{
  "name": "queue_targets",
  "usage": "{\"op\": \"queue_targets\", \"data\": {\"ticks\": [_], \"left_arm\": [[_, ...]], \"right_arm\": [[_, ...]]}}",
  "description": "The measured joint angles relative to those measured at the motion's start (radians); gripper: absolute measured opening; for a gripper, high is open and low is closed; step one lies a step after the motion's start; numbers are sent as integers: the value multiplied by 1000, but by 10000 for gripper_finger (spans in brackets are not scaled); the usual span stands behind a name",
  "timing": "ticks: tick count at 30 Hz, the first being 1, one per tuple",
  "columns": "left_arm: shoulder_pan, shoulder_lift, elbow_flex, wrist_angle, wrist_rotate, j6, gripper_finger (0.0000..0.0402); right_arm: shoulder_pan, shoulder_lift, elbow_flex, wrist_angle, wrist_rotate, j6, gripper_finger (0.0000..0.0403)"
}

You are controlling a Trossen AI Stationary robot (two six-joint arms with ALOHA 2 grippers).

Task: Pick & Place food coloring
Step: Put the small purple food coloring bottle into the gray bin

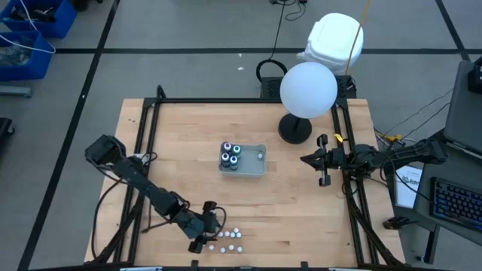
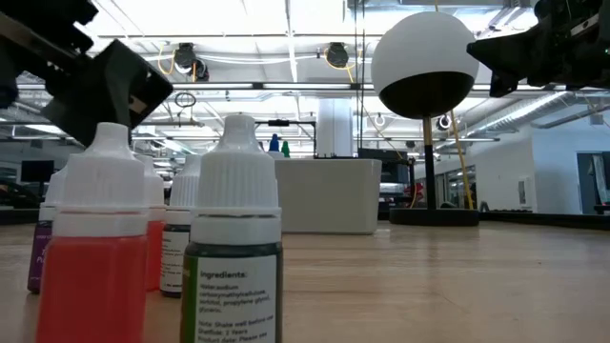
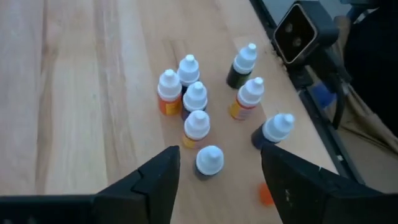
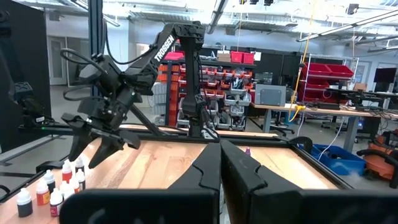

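Several small food coloring bottles (image 3: 196, 96) with white caps and red, orange, green and dark contents stand upright in a cluster (image 1: 227, 239) near the table's front edge. My left gripper (image 3: 217, 177) hovers open just over them, slanting down. Its fingers stand on either side of the nearest bottle (image 3: 209, 160) without touching it. The same gripper (image 1: 214, 226) shows in the high view at the cluster's left. Mid-table, a shallow grey tray (image 1: 256, 167) holds several dark bottles with teal tops (image 1: 230, 155). My right gripper (image 1: 310, 159) waits shut at the table's right side.
A white globe lamp (image 1: 307, 90) on a black base (image 1: 295, 129) stands at the far right. Black frame rails (image 1: 147, 135) run along the table's sides. A small camera (image 3: 301, 34) sits at the front edge just beyond the bottles. Bare wood lies between the cluster and the tray.
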Motion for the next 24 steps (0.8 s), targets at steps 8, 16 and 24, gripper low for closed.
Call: {"op": "queue_targets", "data": {"ticks": [8, 16, 24], "left_arm": [[19, 6, 0, -7, 1, -20, 230], [15, 17, 0, 18, 5, -54, 230], [14, 77, 0, 56, 53, -52, 230]], "right_arm": [[0, 0, 0, 0, 0, 0, 0], [0, 0, 0, 0, 0, 0, 0], [0, 0, 0, -1, 0, 0, 0]]}}
